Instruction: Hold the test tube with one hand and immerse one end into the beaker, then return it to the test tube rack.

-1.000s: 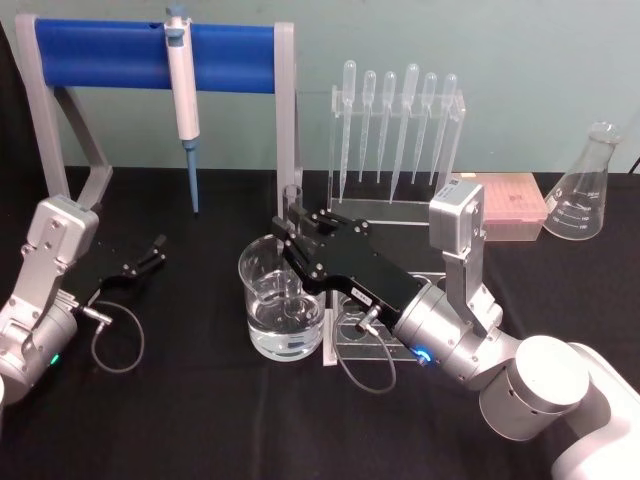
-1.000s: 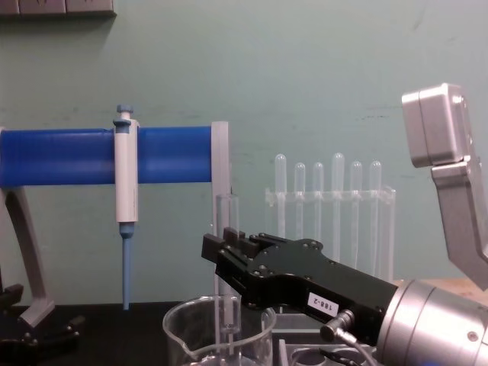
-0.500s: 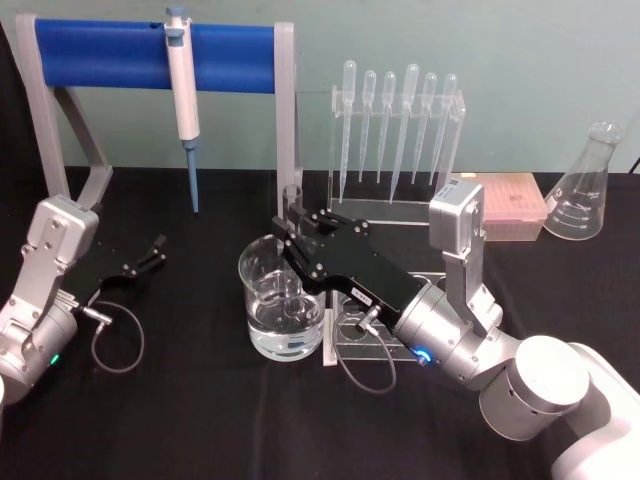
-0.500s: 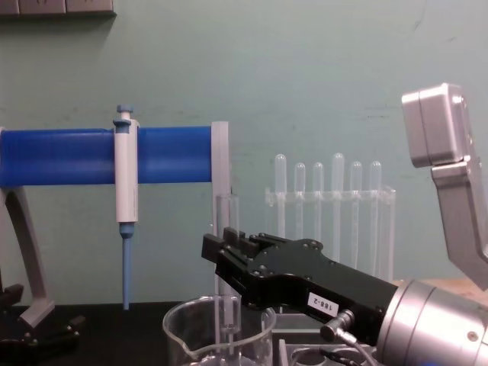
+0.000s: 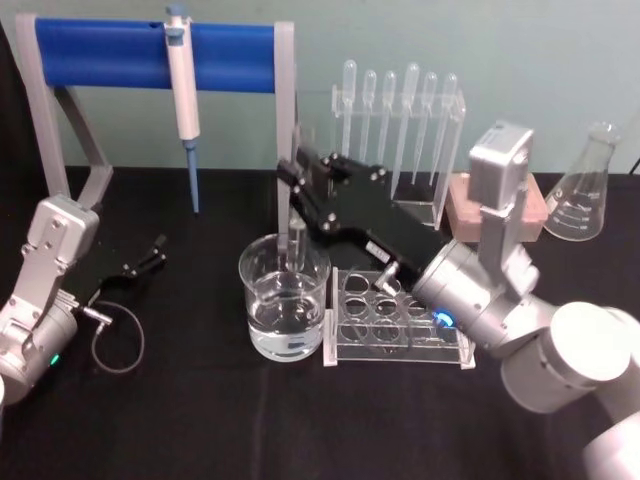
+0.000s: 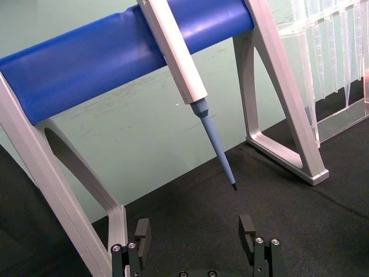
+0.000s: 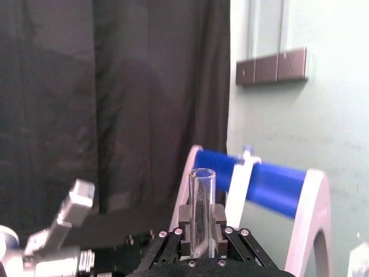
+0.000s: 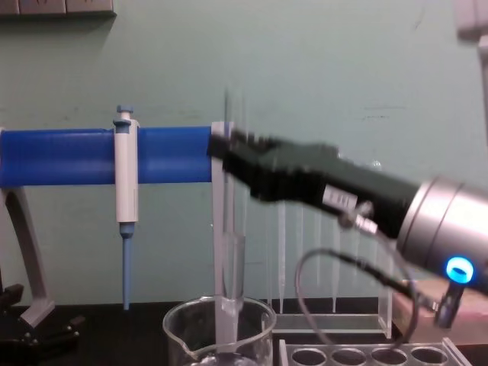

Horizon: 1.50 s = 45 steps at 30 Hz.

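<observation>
Gripping the test tube [image 5: 296, 235] upright, the right gripper [image 5: 291, 180] was held above the beaker [image 5: 284, 297], likely for a clean, vertical lift; left gripper [image 6: 196, 245] was parked, jaws apart.

Beaker [image 5: 284, 297] at table centre, tube [image 5: 297, 228] upright above it in right gripper [image 5: 296, 180], rack [image 5: 397, 318] just right, pipettor [image 5: 182, 88] behind-left, flask [image 5: 584, 187] far right.
</observation>
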### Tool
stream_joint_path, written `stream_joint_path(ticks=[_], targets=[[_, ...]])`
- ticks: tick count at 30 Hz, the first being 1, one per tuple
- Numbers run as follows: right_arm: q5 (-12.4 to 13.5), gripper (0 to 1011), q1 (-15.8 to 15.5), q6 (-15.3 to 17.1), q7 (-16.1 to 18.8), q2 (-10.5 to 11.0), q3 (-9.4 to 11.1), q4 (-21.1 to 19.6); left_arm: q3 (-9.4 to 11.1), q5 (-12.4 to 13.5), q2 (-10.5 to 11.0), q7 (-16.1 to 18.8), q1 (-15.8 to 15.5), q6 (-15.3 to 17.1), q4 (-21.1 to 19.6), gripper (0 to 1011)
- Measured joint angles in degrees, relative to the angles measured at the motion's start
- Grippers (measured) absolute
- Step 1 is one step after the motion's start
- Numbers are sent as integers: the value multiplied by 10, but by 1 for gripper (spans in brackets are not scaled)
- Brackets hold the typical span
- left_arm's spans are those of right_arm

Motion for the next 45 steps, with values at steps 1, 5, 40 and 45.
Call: stream_joint_path(ticks=[1, 5, 40, 45], targets=[[1, 226, 0, 3, -1, 2, 1, -8, 0, 0, 0, 0, 0, 0, 0, 1000], [9, 226, -3, 13, -5, 16, 11, -52, 0, 0, 0, 0, 0, 0, 0, 1000], [14, 226, -113, -43, -27, 46, 87, -23, 0, 0, 0, 0, 0, 0, 0, 1000], [5, 226, -111, -41, -28, 43, 84, -19, 0, 0, 0, 0, 0, 0, 0, 1000]])
